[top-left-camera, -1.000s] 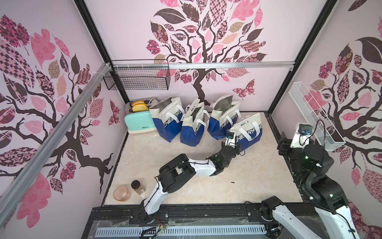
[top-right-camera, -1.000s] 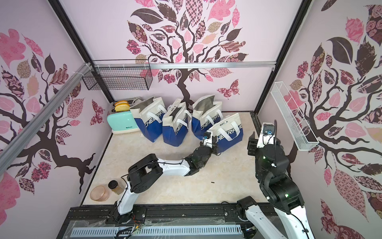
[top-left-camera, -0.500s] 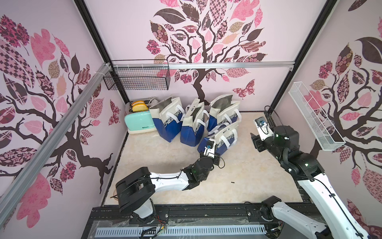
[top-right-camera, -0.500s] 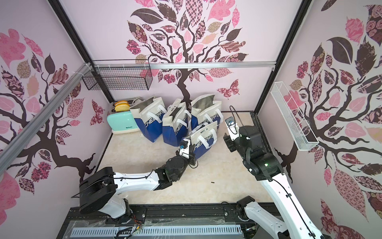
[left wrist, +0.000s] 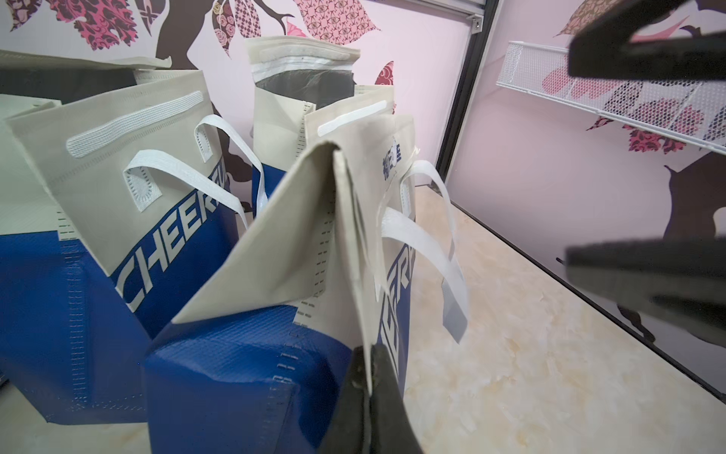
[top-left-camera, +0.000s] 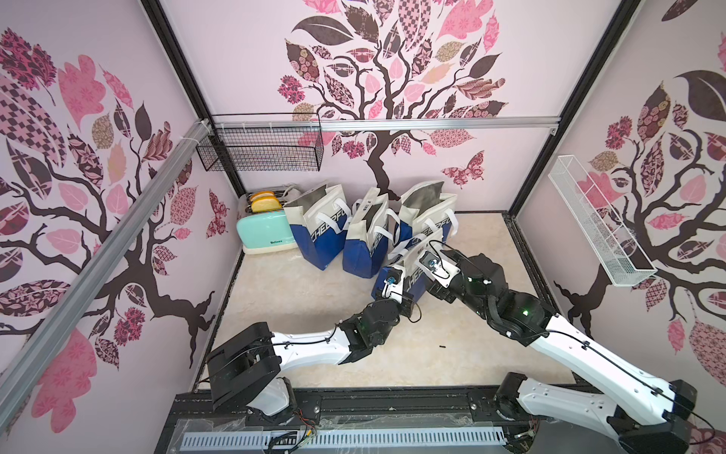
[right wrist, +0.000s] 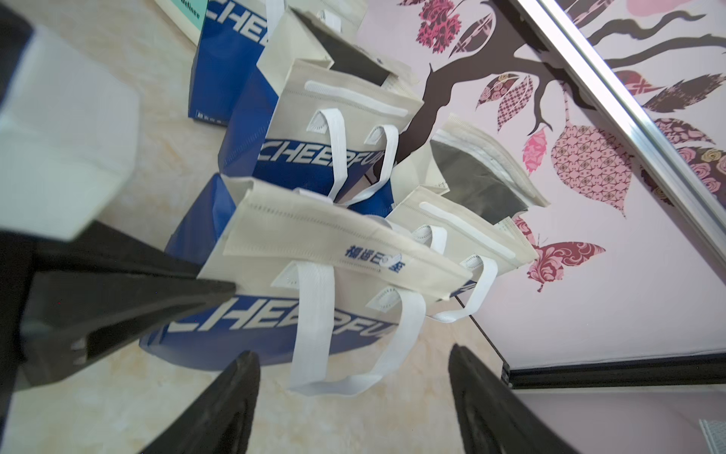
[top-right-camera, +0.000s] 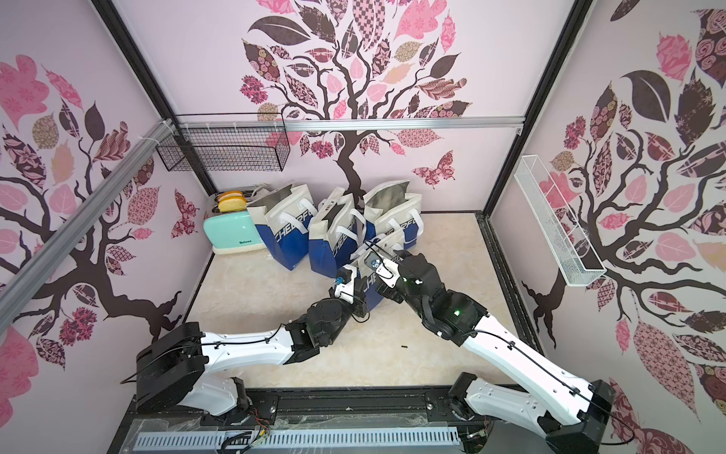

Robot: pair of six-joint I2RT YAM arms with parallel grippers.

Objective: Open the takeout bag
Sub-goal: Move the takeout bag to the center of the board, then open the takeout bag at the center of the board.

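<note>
The takeout bag [top-left-camera: 411, 254] [top-right-camera: 372, 289], blue below and cream above, stands on the floor in front of a row of similar bags, its top flap folded shut [right wrist: 314, 239]. My left gripper [left wrist: 369, 377] is shut on the side edge of its cream front panel [left wrist: 353, 243]. My right gripper [right wrist: 349, 353] hangs open just in front of the bag. A white handle loop [right wrist: 314, 314] dangles between its spread fingers without touching them. In the left wrist view the right gripper's fingers [left wrist: 648, 271] show wide apart beside the bag.
Three open bags [top-left-camera: 318, 236] [top-left-camera: 365, 243] [top-left-camera: 428, 212] stand along the back wall, close behind the held one. A mint toaster [top-left-camera: 267, 232] sits at the back left. A black wire basket [top-left-camera: 259, 149] and a white mesh tray [top-left-camera: 597, 224] hang on the walls.
My left gripper has dragged the takeout bag leftward, away from the right wall. My right arm has swung in from the right edge to the bag, and its jaws have widened.
</note>
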